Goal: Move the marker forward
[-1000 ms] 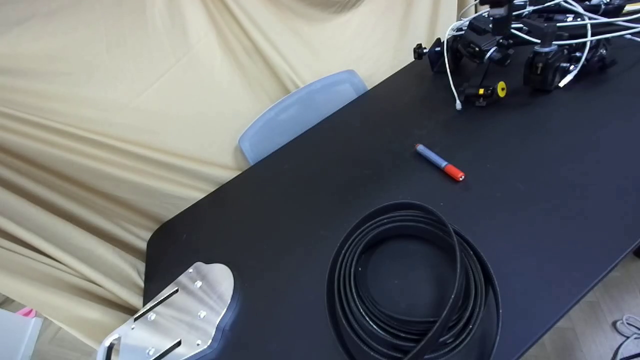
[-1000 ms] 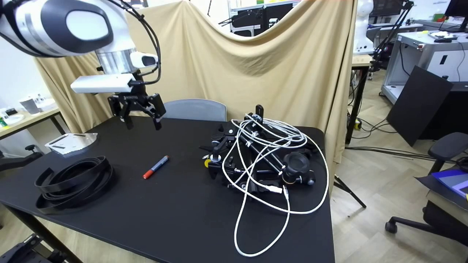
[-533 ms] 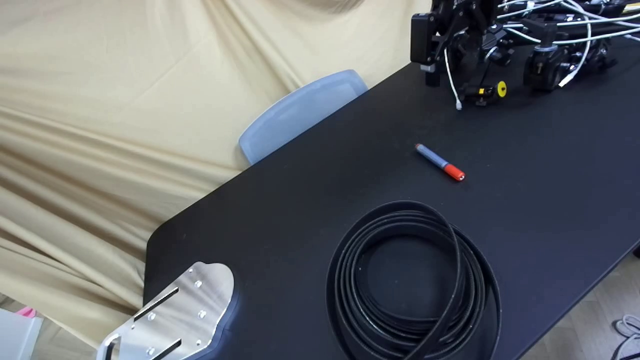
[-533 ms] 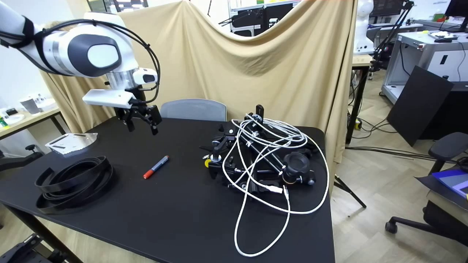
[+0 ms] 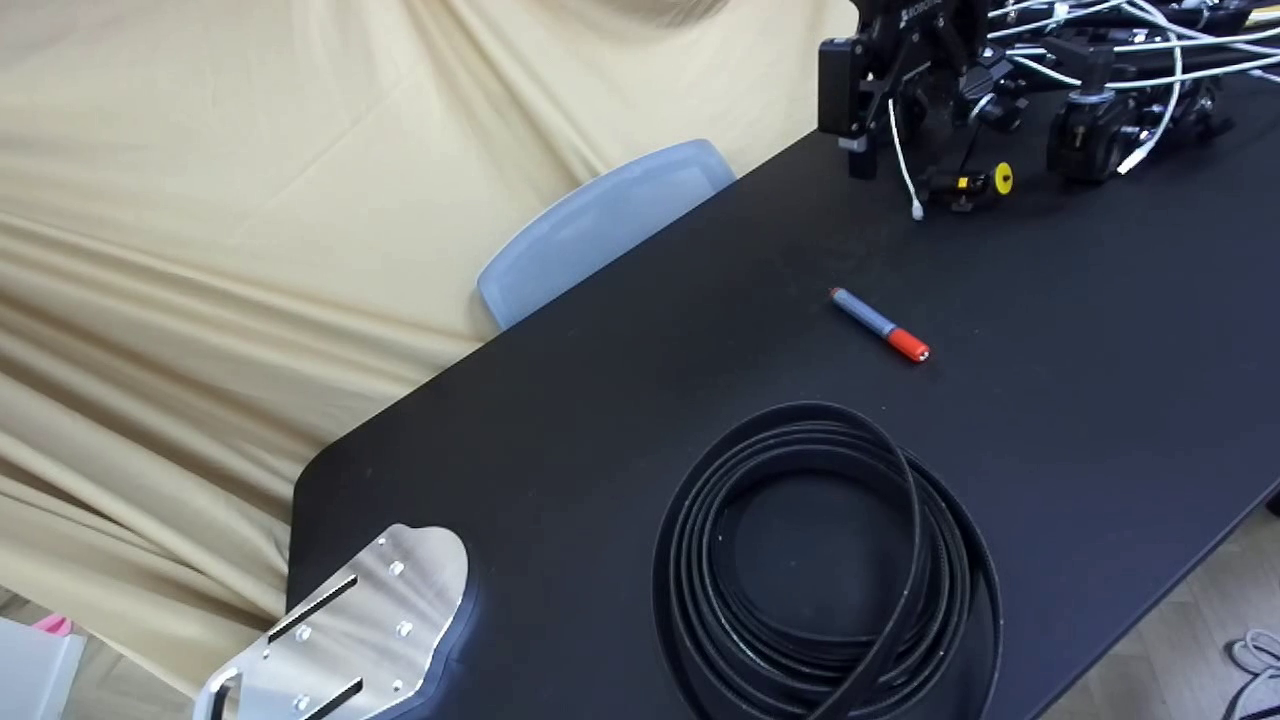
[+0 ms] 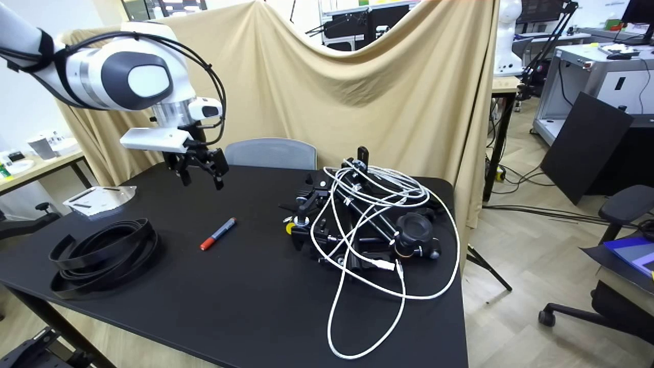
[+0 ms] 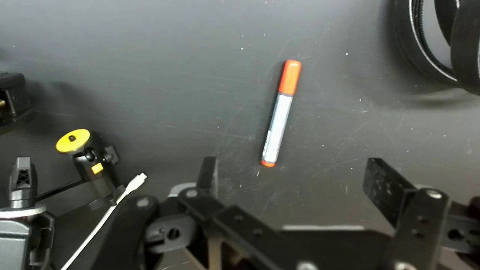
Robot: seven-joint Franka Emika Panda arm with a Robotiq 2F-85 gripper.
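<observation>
Marker point(image 7: 281, 114): slim, blue-grey body, red-orange cap and tail | flat on black table point(image 7: 168, 101) | gripper point(image 7: 292, 168): jaws wide apart

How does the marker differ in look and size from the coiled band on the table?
The marker is blue-grey and red-orange; the coiled band is mainly black. The marker is one short, straight stick; the coiled band winds in several loops. The marker is also far smaller than the coiled band. Both lie on the black table.
</observation>
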